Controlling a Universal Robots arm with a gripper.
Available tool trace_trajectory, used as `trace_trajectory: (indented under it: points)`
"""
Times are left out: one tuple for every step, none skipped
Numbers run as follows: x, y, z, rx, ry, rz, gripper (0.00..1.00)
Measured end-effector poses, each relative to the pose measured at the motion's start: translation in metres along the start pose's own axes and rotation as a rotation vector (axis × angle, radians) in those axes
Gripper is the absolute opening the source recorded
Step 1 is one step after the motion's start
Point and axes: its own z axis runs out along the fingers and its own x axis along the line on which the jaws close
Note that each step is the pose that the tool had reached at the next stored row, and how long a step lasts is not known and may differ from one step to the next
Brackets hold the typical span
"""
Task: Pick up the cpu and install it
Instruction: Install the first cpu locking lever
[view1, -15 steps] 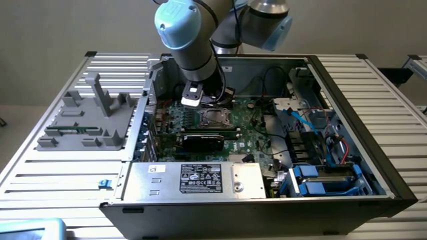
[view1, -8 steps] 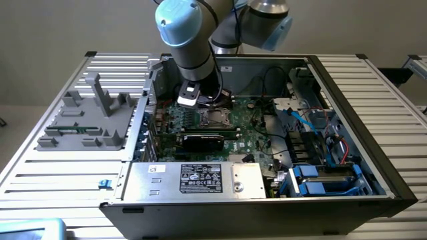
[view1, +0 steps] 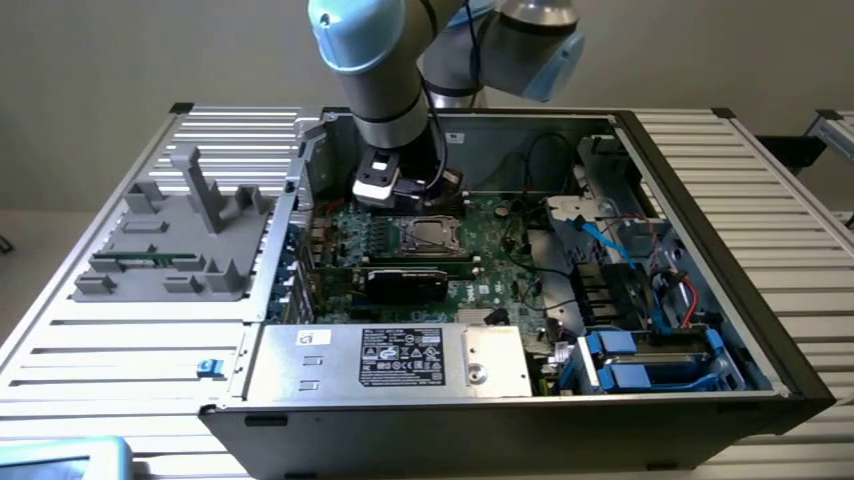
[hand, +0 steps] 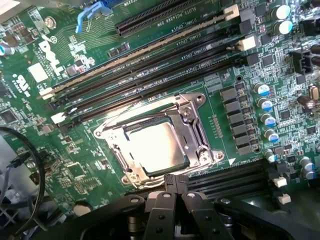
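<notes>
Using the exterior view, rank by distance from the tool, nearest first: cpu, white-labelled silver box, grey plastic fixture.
From the tool:
1. Shiny silver square cpu, in the socket just below it.
2. Large silver box with white label, at the case's front edge.
3. Grey plastic fixture, outside the case, exterior view's left.

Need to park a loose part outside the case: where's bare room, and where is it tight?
Free: the slatted table in front of the grey fixture, and the slats on the exterior view's right of the computer case. Crowded: the motherboard around the cpu, where the shut gripper hovers.
</notes>
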Motion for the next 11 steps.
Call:
trace_trajectory:
  points:
    - [0.000,-0.0010,-0.0030,-0.0027,0.0008,-0.001,0.11]
    - [0.001,-0.0020,-0.0057,-0.0061,0.0019,-0.002,0.11]
    - [0.001,-0.0029,-0.0081,-0.0096,0.0029,-0.003,0.11]
    - [0.001,-0.0037,-0.0104,-0.0138,0.0043,-0.005,0.11]
    - [0.001,-0.0043,-0.0122,-0.0181,0.0056,-0.006,0.11]
    - [0.001,-0.0049,-0.0138,-0.0231,0.0069,-0.007,0.11]
    - [0.001,-0.0053,-0.0146,-0.0284,0.0083,-0.008,0.11]
    - [0.001,-0.0054,-0.0150,-0.0355,0.0091,-0.009,0.11]
    - [0.001,-0.0053,-0.0152,-0.0440,0.0092,-0.010,0.11]
    - [0.001,-0.0052,-0.0153,-0.0536,0.0084,-0.012,0.11]
    - [0.000,-0.0050,-0.0154,-0.0644,0.0055,-0.013,0.11]
